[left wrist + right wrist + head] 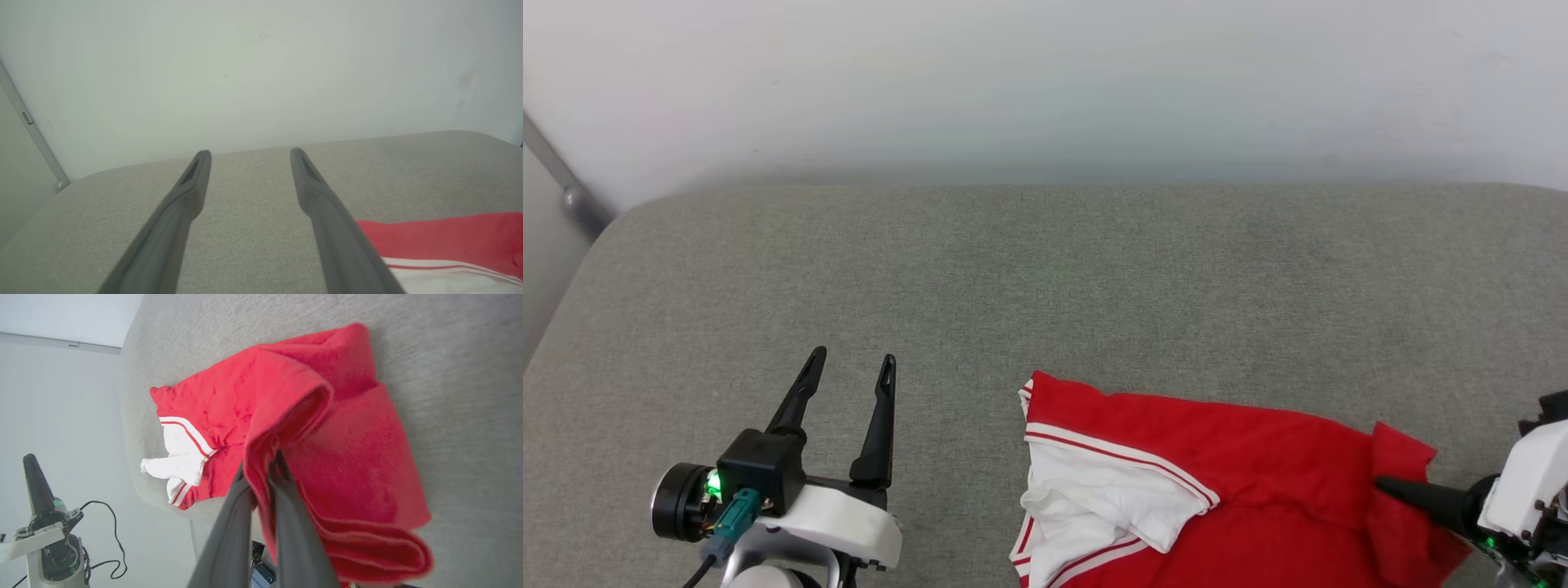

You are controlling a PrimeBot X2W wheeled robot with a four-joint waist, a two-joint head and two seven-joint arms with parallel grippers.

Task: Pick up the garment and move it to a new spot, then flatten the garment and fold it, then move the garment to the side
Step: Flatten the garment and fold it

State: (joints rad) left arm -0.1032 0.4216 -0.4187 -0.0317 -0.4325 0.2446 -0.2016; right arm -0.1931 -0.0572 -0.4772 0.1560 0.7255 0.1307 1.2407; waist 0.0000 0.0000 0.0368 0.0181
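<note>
Red garment (1241, 465), limp and light-looking, lies rumpled on a grey padded surface (1013, 269). Right claw (263, 465) is clenched on an edge fold; left claw (853, 358) is released, apart. Hems probably grip best.

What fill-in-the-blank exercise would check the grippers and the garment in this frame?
The right gripper is shut on a fold of the ____ garment.
The left gripper, apart from the garment, has its jaws ____.
The garment's sleeve is ____ with striped trim.
The garment lies on a ____ cushion.
Missing words: red; open; white; grey.
</note>
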